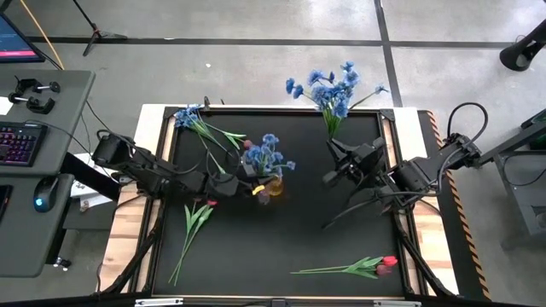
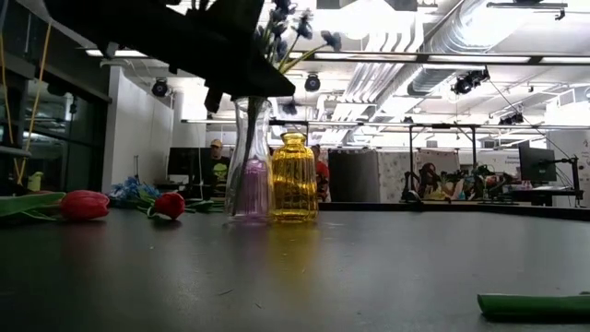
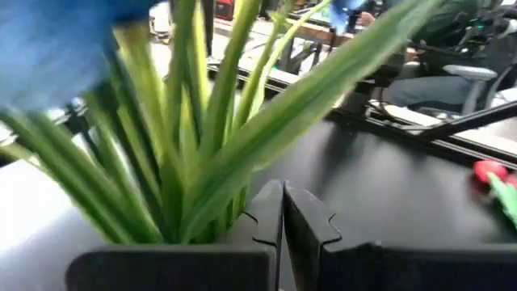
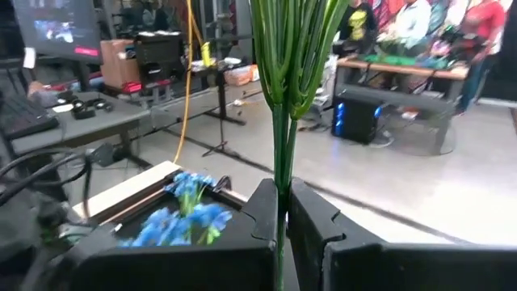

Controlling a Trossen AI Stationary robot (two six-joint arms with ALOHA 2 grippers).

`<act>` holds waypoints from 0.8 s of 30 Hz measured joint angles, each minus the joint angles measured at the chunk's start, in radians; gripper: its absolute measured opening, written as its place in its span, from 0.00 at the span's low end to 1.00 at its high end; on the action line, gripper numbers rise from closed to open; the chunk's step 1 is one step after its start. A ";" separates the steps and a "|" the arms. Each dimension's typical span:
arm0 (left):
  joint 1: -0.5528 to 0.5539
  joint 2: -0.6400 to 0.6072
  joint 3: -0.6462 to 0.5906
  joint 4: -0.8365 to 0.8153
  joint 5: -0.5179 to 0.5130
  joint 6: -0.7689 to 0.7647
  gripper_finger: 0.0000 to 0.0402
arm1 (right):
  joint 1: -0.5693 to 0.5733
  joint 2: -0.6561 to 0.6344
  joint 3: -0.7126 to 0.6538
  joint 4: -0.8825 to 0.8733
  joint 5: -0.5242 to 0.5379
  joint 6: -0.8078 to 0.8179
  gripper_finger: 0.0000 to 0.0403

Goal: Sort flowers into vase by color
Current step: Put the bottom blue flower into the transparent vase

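Observation:
My right gripper point(image 1: 335, 147) point(image 4: 281, 212) hovers over the table's far right part, shut on a blue flower bunch point(image 1: 328, 85) whose blossoms reach past the far edge. My left gripper point(image 1: 235, 183) point(image 3: 283, 212) is shut at mid-table, beside a clear vase point(image 2: 247, 166) that holds blue blossoms point(image 1: 269, 155). Long green leaves point(image 3: 202, 137) rise just outside one of its fingers. A yellow vase point(image 2: 293, 175) stands next to the clear one. Another blue bunch point(image 1: 189, 117) lies far left. Red tulips lie at near left point(image 1: 210, 205) and near right point(image 1: 388, 264). My left gripper shows nothing between its shut fingers. The leaves stand close to the outer side of one finger point(image 3: 262, 214), and I cannot tell whether they touch it. My right gripper pinches the thin green stem point(image 4: 280, 182) of the blue bunch between its two fingers, which lie across it. The bunch is lifted clear, and its leaves and blossoms extend beyond the fingertips toward the far edge.
The black mat has free room at its middle near part point(image 1: 281, 247). A desk with a keyboard and mouse point(image 1: 34, 145) stands left of the table. People and workbenches show in the room beyond.

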 joint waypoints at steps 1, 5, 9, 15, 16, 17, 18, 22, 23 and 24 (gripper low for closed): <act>0.004 -0.007 0.000 0.001 -0.001 0.016 0.00 | 0.000 0.000 0.000 0.004 -0.020 0.001 0.00; 0.006 -0.059 0.000 0.002 0.000 0.135 0.00 | 0.000 0.011 0.000 0.003 -0.115 0.050 0.00; 0.006 -0.117 0.000 0.001 0.003 0.231 0.00 | 0.010 0.059 0.000 -0.006 -0.140 0.087 0.00; 0.006 -0.161 0.000 -0.040 0.023 0.266 0.00 | 0.034 0.128 0.000 -0.009 -0.141 0.187 0.00; 0.006 -0.167 0.000 -0.051 0.024 0.267 0.00 | 0.041 0.143 0.000 -0.009 -0.142 0.212 0.00; 0.006 -0.172 0.000 -0.054 0.024 0.267 0.00 | 0.047 0.159 0.000 -0.009 -0.142 0.237 0.00; 0.006 -0.178 0.000 -0.057 0.024 0.267 0.00 | 0.053 0.176 0.000 -0.009 -0.142 0.261 0.00; 0.004 -0.196 0.000 -0.059 0.024 0.268 0.00 | 0.069 0.270 0.000 -0.002 -0.130 0.399 0.00; 0.004 -0.198 0.000 -0.058 0.025 0.267 0.00 | 0.071 0.300 0.000 0.010 -0.118 0.431 0.00; 0.004 -0.198 0.000 -0.057 0.032 0.267 0.00 | 0.074 0.329 0.000 0.025 -0.104 0.465 0.00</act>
